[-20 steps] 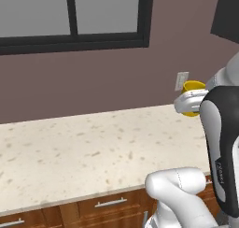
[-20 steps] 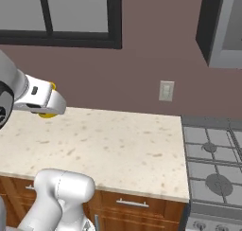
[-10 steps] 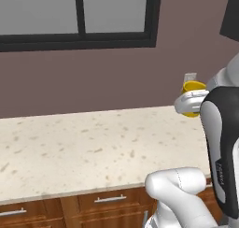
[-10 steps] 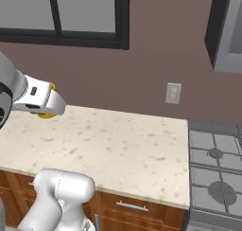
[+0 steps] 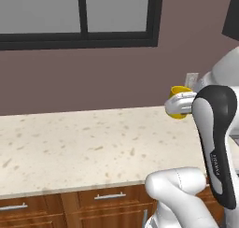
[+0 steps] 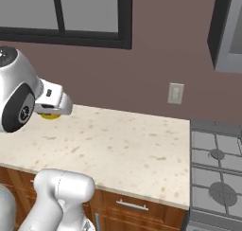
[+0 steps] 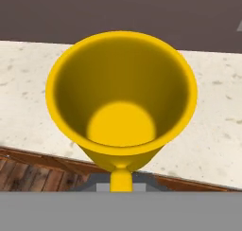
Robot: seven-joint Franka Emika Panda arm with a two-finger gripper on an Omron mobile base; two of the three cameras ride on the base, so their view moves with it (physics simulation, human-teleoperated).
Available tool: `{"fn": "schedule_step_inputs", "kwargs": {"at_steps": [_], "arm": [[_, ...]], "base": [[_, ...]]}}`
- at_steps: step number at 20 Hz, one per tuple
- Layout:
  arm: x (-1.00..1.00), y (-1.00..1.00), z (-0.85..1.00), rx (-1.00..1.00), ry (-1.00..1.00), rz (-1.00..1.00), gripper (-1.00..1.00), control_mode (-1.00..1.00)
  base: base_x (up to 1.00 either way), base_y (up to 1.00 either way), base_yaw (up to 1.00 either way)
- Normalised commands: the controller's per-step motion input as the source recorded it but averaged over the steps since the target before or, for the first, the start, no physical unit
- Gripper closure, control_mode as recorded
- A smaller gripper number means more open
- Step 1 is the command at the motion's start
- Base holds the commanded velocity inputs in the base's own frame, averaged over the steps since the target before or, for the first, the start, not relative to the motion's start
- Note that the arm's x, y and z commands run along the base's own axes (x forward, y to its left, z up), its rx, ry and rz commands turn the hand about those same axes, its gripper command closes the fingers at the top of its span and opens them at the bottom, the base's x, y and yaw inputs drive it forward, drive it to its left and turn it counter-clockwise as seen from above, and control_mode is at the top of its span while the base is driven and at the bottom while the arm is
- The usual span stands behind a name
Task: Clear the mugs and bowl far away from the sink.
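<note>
**Inspector:** Hand view first. The yellow mug [image 7: 122,102] sits right at the gripper [image 7: 121,180], mouth open toward the camera, so its long axis runs along the line of the hand. The jaws are closed on the mug's near side, at what looks like the handle; the fingertips themselves are hidden behind it.

**Assistant:** And its place against the counter [image 5: 84,147]?

**Inspector:** In the left base view the mug [image 5: 179,101] is held clear above the counter, near the wall outlet [image 5: 191,78], not touching the stone. In the right base view only a yellow sliver [image 6: 50,115] peeks beneath the hand.

**Assistant:** So the put-down?

**Inspector:** My judgement: the counter lies below the mug, so the mug goes down onto it and the jaws then let go.
</note>
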Motion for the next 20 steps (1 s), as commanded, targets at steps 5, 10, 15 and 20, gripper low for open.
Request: {"fn": "schedule_step_inputs", "kwargs": {"at_steps": [5,10,15,20], "arm": [[0.44,0.29,-0.74,0.04,-0.01,0.00,1.00,-1.00],[0.35,0.22,-0.53,-0.01,-0.04,0.00,1.00,-1.00],[0.43,0.20,-0.26,0.00,0.02,0.00,1.00,-1.00],[0.32,0.20,-0.07,-0.01,0.00,0.00,1.00,-1.00]], "base": [[0.00,0.00,0.00],[0.00,0.00,0.00],[0.00,0.00,0.00],[0.00,0.00,0.00]]}}
